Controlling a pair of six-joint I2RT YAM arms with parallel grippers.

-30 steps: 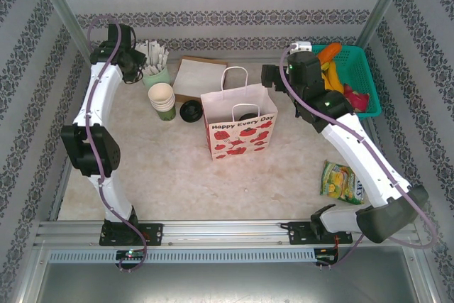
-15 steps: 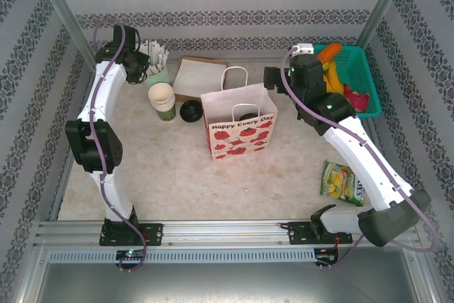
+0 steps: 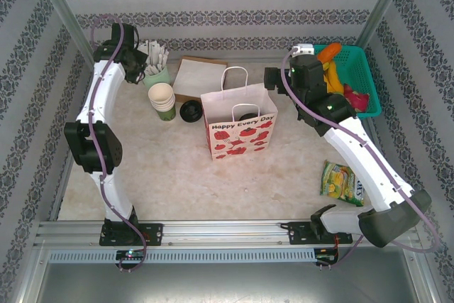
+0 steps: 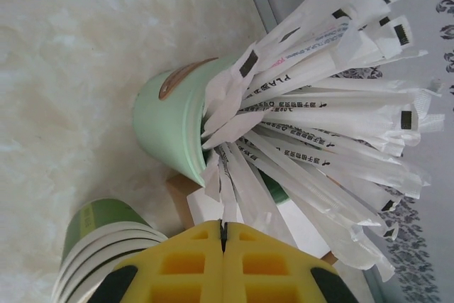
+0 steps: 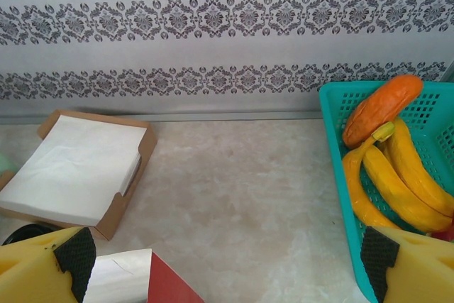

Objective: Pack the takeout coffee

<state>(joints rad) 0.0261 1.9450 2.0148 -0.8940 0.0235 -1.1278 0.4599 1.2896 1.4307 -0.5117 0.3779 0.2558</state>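
Patterned walls enclosed a marbled table [image 3: 177, 168]. Near its back edge, left of centre, black cup lids lay between the cream cup stack [image 3: 162, 99] and the paper bag [image 3: 239, 124], apparently touching neither. The left gripper [image 4: 223, 228] had its 2 fingers closed, apparently on a stick, beside the cup of wrapped sticks [image 4: 174, 122]. The right gripper [image 5: 227, 255] was spread wide, empty.

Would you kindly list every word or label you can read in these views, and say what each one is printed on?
"Happy Every Day": on the front of the white paper bag with red fruit print.
"PLA": on a white paper-wrapped stick standing in the pale-green cup; the rest of the wrapper print is too small to read.
Snack packet: its print is too blurred to read.
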